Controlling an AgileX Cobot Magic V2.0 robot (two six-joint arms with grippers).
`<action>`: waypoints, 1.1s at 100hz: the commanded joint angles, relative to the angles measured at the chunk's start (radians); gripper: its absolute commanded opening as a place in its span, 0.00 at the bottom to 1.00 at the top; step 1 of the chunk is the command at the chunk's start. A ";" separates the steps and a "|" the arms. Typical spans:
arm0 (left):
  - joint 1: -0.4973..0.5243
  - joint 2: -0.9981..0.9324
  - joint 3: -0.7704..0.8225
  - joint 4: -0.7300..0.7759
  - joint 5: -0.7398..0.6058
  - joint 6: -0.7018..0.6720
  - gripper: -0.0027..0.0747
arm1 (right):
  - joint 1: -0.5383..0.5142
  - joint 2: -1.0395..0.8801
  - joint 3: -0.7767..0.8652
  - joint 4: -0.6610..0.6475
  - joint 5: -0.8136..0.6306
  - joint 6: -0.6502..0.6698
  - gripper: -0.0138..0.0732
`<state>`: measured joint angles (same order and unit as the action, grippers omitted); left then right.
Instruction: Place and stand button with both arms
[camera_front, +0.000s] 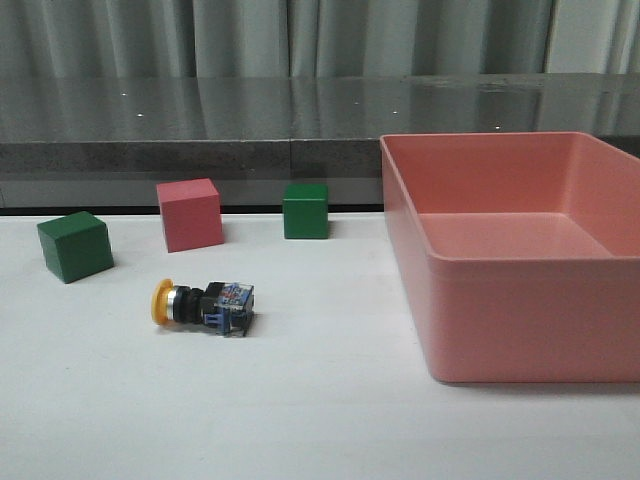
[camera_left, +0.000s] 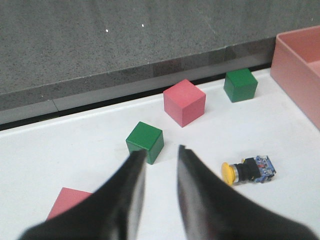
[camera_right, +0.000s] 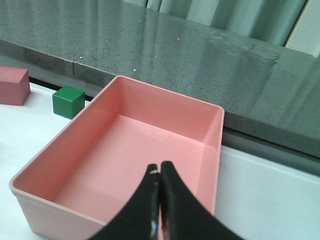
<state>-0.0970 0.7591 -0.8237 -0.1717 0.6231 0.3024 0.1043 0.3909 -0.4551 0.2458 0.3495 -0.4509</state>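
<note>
From the front camera I see the button (camera_front: 203, 304) lying on its side on the white table (camera_front: 300, 420), left of centre, with its long axis running roughly 9 to 3 o'clock: the yellow cap points to 9, the blue and clear base block to 3. It is not standing yet, and nothing touches it.

In my left wrist view the left gripper (camera_left: 161, 157) hangs above the table with its fingers a little apart and nothing between them. The button (camera_left: 249, 169) sits at about 3 o'clock from the fingertips in that picture, near but clear of them, to the right of a green cube (camera_left: 145, 142). The right gripper (camera_right: 159, 168) has its fingers pressed together, empty, and hangs over the pink bin (camera_right: 50, 165), well apart from the button. So I judge the left arm is the nearer one, and the first reach should be its own, across to the button with the fingers set crosswise to that long axis.

I can read no brand, label or writing anywhere; the base block is too small to tell.
</note>
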 joint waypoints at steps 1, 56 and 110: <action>0.002 0.073 -0.064 -0.021 -0.060 0.040 0.63 | -0.005 0.004 -0.024 0.012 -0.064 0.002 0.09; 0.002 0.470 -0.080 -0.087 -0.421 0.269 0.86 | -0.005 0.004 -0.022 0.012 -0.040 0.002 0.09; 0.061 0.781 -0.234 -0.908 0.261 1.470 0.86 | -0.005 0.004 -0.022 0.012 -0.027 0.002 0.09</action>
<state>-0.0649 1.5369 -1.0077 -0.9700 0.7479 1.6295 0.1043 0.3909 -0.4551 0.2458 0.3874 -0.4509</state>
